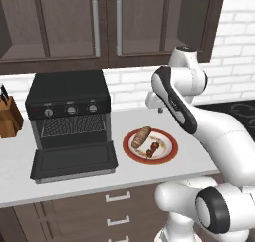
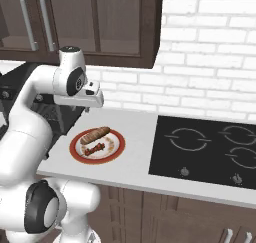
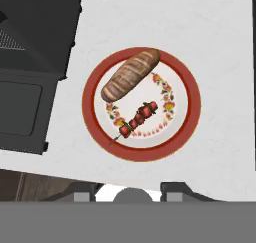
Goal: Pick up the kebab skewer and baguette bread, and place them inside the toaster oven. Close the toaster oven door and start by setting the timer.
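A red-rimmed plate (image 1: pixel 169 154) (image 3: pixel 192 102) lies on the white counter right of the toaster oven (image 1: pixel 67 94). The baguette bread (image 1: pixel 142 136) (image 2: pixel 96 134) (image 3: pixel 131 74) lies on it at a slant. Beside it is the kebab skewer (image 1: pixel 153 148) (image 2: pixel 94 149) (image 3: pixel 136 119). The toaster oven door (image 1: pixel 73 160) (image 3: pixel 20 112) is dropped flat, with the wire rack showing inside. My gripper (image 1: pixel 158 108) (image 2: pixel 87 107) (image 3: pixel 127 192) hangs well above the plate, pointing down, open and holding nothing.
A wooden knife block (image 1: pixel 9 117) stands left of the oven. A black cooktop (image 2: pixel 205 149) is set into the counter to the plate's right. Dark wall cabinets (image 1: pixel 104 22) hang above. The counter's front edge runs just below the plate.
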{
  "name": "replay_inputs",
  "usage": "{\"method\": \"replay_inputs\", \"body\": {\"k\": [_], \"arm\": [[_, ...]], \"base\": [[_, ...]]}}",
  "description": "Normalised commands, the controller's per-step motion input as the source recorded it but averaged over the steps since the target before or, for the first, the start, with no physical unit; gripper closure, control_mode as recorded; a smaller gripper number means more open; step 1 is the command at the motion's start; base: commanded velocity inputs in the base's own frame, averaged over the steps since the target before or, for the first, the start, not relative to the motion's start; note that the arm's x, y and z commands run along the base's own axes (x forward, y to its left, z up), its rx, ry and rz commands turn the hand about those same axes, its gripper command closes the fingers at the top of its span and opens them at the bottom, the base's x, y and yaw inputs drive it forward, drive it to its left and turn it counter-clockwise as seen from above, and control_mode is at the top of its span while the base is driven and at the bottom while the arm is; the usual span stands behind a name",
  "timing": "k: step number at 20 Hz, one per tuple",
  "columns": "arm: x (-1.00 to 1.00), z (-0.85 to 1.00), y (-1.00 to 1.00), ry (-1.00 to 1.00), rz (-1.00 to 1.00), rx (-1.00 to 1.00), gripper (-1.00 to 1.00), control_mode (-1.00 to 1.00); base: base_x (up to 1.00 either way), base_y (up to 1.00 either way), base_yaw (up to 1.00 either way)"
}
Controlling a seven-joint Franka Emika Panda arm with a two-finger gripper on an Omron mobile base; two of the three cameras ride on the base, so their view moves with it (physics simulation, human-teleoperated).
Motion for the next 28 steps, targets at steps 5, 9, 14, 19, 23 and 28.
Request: {"method": "replay_inputs", "body": {"k": [5,9,14,19,23,28], "arm": [[-0.42,-0.26,0.09,0.02,0.00,-0.04,-1.00,-1.00],[-0.64,-0.47,0.99,-0.21,0.00,-0.02,-1.00,-1.00],[-0.42,-0.20,1.00,-0.36,-0.03,-0.02,-1.00,-1.00],[-0.03,-0.11,1.00,-0.32,-0.13,0.00,-1.00,-1.00],[0.04,0.00,1.00,-0.32,-0.18,0.00,-1.00,-1.00],[0.44,-0.12,1.00,-0.26,-0.13,0.00,-1.00,-1.00]], "base": [[0.00,0.00,0.00],[0.00,0.00,0.00],[0.00,0.00,0.00],[0.00,0.00,0.00],[0.00,0.00,0.00],[0.00,0.00,0.00]]}}
